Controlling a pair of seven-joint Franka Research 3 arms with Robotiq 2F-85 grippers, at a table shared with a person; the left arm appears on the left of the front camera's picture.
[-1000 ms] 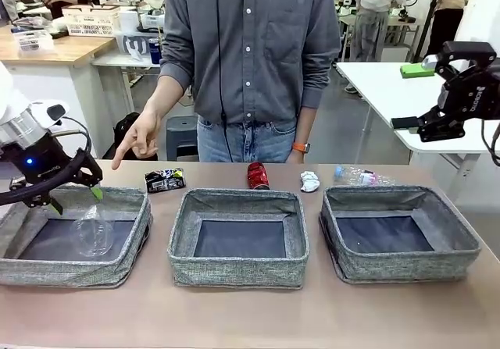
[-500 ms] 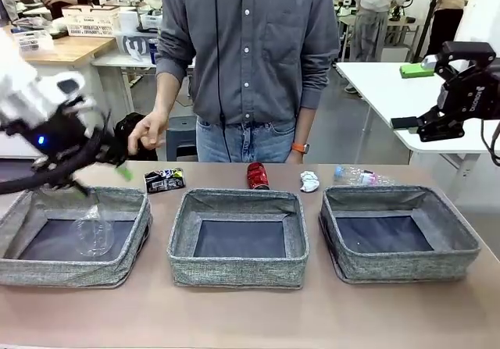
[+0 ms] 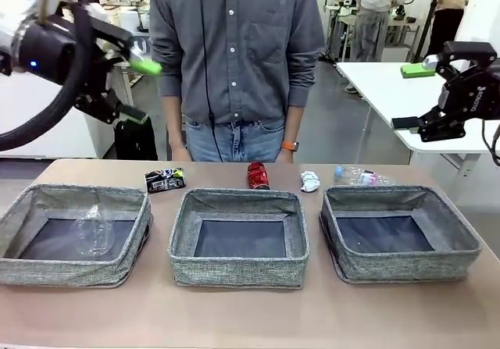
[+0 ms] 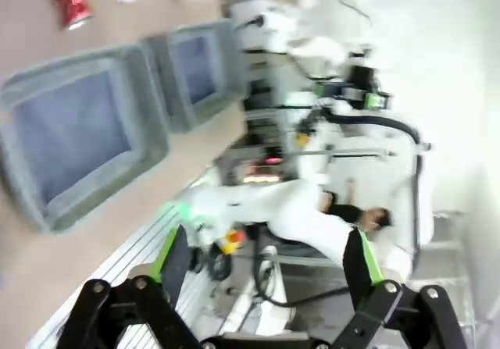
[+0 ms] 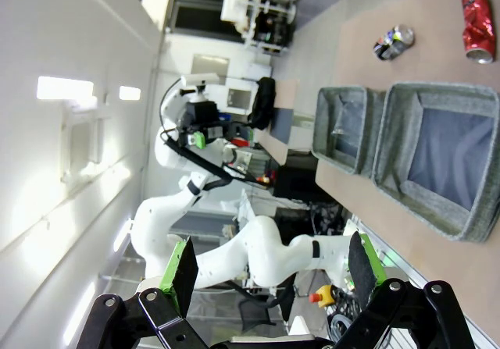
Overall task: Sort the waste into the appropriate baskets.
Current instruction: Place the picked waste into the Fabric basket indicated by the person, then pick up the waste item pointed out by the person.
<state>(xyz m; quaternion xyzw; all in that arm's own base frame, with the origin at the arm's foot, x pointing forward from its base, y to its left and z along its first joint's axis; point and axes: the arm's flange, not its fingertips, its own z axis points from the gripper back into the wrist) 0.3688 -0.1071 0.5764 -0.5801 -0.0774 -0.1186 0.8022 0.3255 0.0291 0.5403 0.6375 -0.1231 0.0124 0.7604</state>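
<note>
A clear plastic cup [image 3: 94, 230] lies in the left basket [image 3: 70, 271]. The middle basket [image 3: 234, 272] and right basket [image 3: 406, 265] hold nothing. Behind them on the table lie a crushed black printed can [image 3: 165, 179], a crushed red can [image 3: 257, 175], a white paper ball [image 3: 310, 181] and a clear plastic bottle [image 3: 358, 176]. My left gripper [image 3: 139, 91] hangs open, high above the left basket, holding nothing. My right gripper [image 3: 414, 95] is open, raised off to the right of the table. The right wrist view shows the red can [image 5: 476, 25] and black can [image 5: 391, 43].
A person in a grey shirt [image 3: 234, 44] stands at the far edge, behind the middle basket. A white table [image 3: 391, 91] stands behind the right gripper. Bare tabletop [image 3: 250, 318] runs along the near edge in front of the baskets.
My left gripper opened fully and rose from the left basket up to the upper left, leaving the cup inside. The person's pointing hand drew back. The right arm stayed still.
</note>
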